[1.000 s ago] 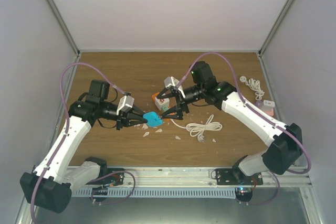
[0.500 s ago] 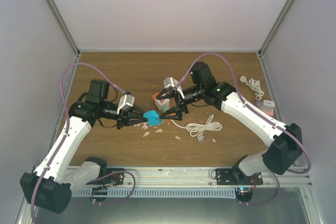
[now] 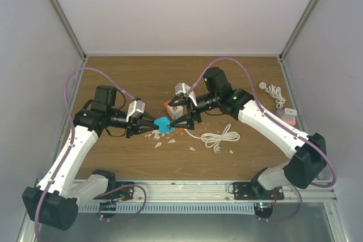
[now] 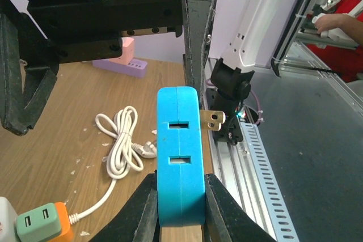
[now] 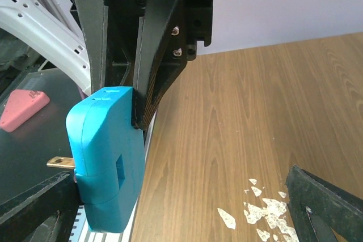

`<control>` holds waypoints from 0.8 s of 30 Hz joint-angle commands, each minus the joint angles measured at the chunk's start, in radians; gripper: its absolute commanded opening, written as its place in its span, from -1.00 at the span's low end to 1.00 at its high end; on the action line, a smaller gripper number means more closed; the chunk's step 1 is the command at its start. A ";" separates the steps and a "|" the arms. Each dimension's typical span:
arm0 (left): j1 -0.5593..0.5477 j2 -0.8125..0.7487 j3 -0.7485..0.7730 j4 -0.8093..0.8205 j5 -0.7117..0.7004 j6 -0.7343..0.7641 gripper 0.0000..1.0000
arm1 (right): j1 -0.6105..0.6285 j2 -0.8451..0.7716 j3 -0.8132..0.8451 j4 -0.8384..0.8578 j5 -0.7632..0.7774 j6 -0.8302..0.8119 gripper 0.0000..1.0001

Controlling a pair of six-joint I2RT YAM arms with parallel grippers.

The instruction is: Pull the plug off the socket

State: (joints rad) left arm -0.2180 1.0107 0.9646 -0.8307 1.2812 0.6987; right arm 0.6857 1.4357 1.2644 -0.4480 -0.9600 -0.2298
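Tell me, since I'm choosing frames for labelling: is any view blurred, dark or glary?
Top external: evenly lit, no glare, blue adapter small but clear. Left wrist: adapter crisp, right gripper behind it nearly black. Right wrist: adapter and wood grain sharp, its own fingers dark, soft.

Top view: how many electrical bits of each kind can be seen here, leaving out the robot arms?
Blue plastic plug adapter: 1
White coiled cables: 2
Orange-and-green socket block: 1
Pink-and-lilac power strip: 1
Total: 5
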 commanded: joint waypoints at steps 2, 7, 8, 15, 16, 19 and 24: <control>0.002 -0.012 -0.010 0.044 0.067 -0.005 -1.00 | 0.015 0.026 -0.002 0.036 0.089 0.017 0.99; 0.007 -0.012 -0.012 0.043 0.079 -0.005 -1.00 | 0.019 0.041 -0.004 0.041 0.127 0.018 0.99; 0.007 -0.012 -0.011 0.041 0.081 -0.003 -1.00 | 0.019 0.045 -0.002 0.041 0.136 0.017 0.99; 0.010 -0.018 -0.011 0.025 0.093 0.014 -1.00 | 0.019 0.076 0.015 0.031 0.175 0.018 0.99; 0.010 -0.018 -0.011 0.021 0.094 0.018 -1.00 | 0.019 0.083 0.020 0.030 0.177 0.019 0.99; 0.010 -0.020 -0.014 0.017 0.101 0.026 -1.00 | 0.020 0.110 0.041 0.023 0.168 0.021 0.99; 0.010 -0.024 -0.015 0.004 0.110 0.040 -1.00 | 0.020 0.152 0.065 0.012 0.147 0.023 0.99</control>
State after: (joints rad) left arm -0.1917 1.0107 0.9535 -0.8265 1.2335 0.7090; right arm 0.7143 1.5345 1.2987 -0.4480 -0.9100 -0.2119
